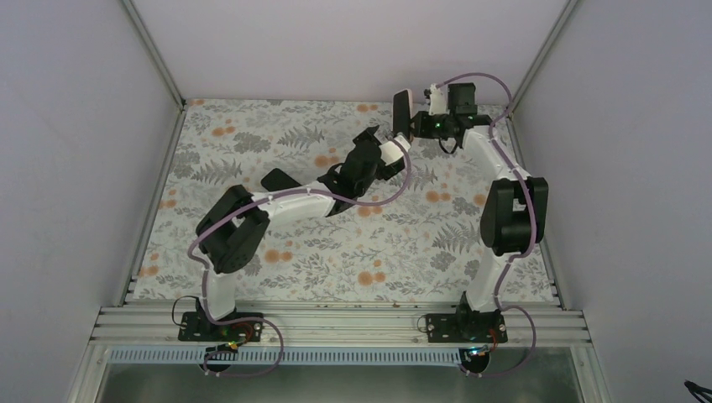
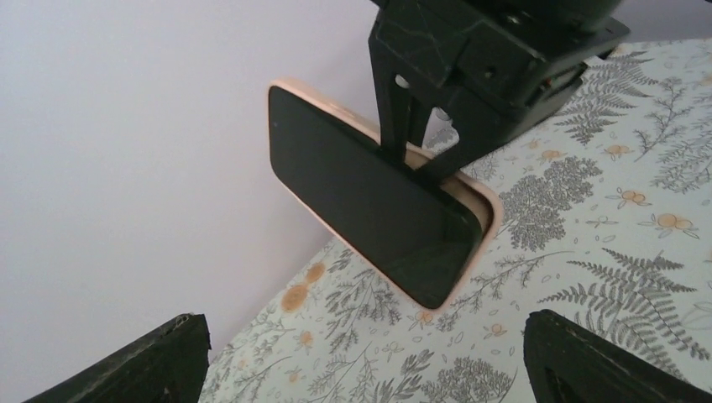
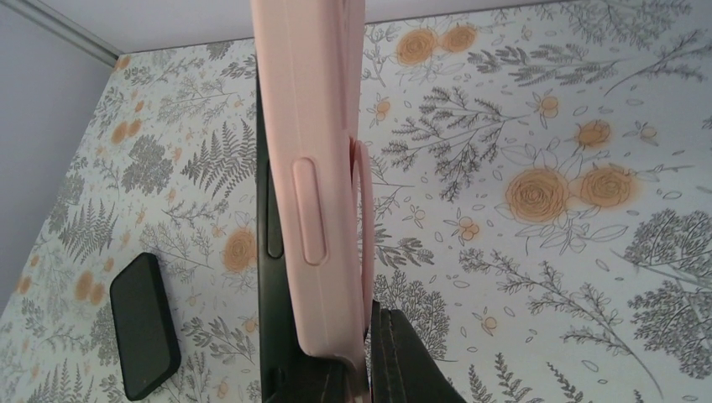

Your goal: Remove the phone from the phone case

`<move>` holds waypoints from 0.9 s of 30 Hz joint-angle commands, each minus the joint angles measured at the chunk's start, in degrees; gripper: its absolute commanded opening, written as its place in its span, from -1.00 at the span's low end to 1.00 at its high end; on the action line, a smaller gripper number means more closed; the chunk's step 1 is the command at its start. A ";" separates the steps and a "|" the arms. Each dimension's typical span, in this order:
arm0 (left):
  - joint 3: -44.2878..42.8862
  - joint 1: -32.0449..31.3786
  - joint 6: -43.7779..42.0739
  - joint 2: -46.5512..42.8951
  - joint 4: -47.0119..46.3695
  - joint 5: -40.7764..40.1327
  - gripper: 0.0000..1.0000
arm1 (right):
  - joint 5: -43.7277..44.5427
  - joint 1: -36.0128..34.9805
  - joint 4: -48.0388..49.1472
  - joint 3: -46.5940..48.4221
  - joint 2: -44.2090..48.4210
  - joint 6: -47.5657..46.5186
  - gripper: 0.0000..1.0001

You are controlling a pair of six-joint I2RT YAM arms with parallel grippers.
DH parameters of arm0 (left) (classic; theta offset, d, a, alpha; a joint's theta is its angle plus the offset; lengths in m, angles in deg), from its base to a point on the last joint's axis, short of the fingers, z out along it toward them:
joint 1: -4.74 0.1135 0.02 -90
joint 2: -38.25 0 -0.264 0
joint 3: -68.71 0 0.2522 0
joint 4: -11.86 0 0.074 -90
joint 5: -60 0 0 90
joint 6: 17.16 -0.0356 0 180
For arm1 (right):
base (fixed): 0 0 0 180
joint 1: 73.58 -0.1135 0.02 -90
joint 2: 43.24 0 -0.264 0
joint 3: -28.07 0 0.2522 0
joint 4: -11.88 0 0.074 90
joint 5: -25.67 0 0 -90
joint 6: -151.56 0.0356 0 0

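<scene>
The right claw point(image 2: 420, 151) is gripping the pink phone case point(image 2: 369, 193), raised above the counter point(image 3: 537, 277); the case is holding a phone. The black phone point(image 3: 144, 327) is lying on the counter, well apart. The left claw point(image 2: 369, 357) is gaping open, holding nothing.

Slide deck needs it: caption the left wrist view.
Right fingers pinch the phone in its pink case, held above the flowered table; the left fingers stand open below.

A robot lab cell: plain walls point(image 1: 75, 126), aluminium rails point(image 1: 336, 323), two bolted arms point(image 1: 285, 201), floral-covered table point(image 1: 378, 252).
</scene>
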 commanded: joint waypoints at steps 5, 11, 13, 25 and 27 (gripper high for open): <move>-7.38 -0.20 4.40 6.44 -2.47 -3.13 0.82 | -3.16 -1.58 5.93 -1.54 3.39 4.57 -0.93; -8.96 0.22 4.09 9.01 -3.05 -5.02 0.80 | -3.50 -3.32 5.66 -0.53 3.73 5.05 -0.92; -9.23 0.40 3.63 9.55 -3.36 -5.12 0.78 | -3.49 -3.85 5.89 -0.54 4.02 5.19 -0.93; -7.66 2.68 2.98 9.85 -6.56 -8.06 0.69 | -3.56 -4.47 6.85 -3.02 6.21 5.16 -0.93; -6.77 2.76 2.12 9.22 -7.78 -8.39 0.68 | -3.65 -4.40 6.70 -3.15 6.18 4.96 -0.93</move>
